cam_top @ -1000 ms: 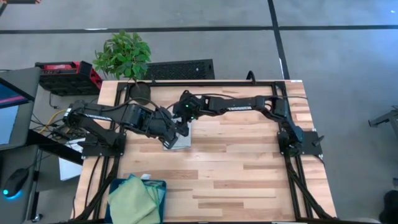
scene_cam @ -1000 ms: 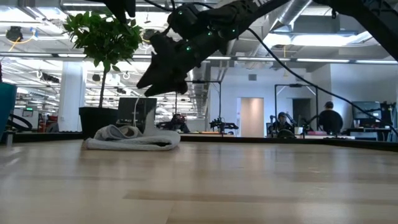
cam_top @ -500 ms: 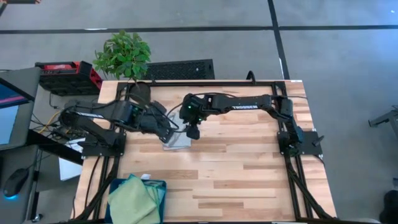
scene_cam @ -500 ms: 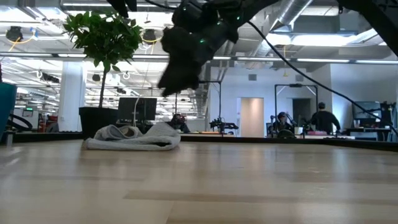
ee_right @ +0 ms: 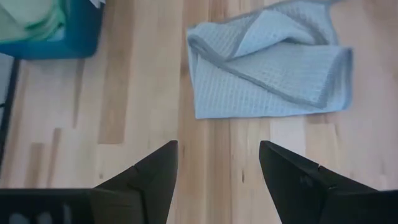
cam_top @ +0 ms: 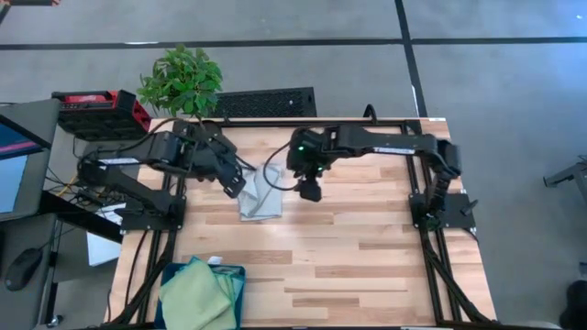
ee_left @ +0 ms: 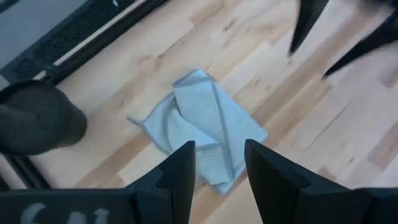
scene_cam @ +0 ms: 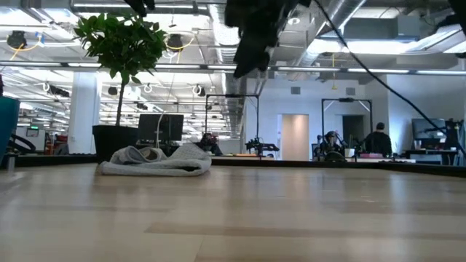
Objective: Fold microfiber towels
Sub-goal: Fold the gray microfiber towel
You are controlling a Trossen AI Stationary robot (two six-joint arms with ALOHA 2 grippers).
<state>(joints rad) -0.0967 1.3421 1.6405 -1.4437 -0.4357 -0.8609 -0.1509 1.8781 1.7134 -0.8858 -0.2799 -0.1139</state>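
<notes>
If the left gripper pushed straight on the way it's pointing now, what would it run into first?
Most likely the crumpled pale blue-grey microfiber towel lying on the wooden table. The open left gripper points down at it, with nothing between in the left wrist view. Depth is unclear; it might meet bare wood just beside the cloth.

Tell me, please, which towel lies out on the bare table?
The pale grey towel, loosely folded between both grippers; the light green towel sits in the teal bin.
</notes>
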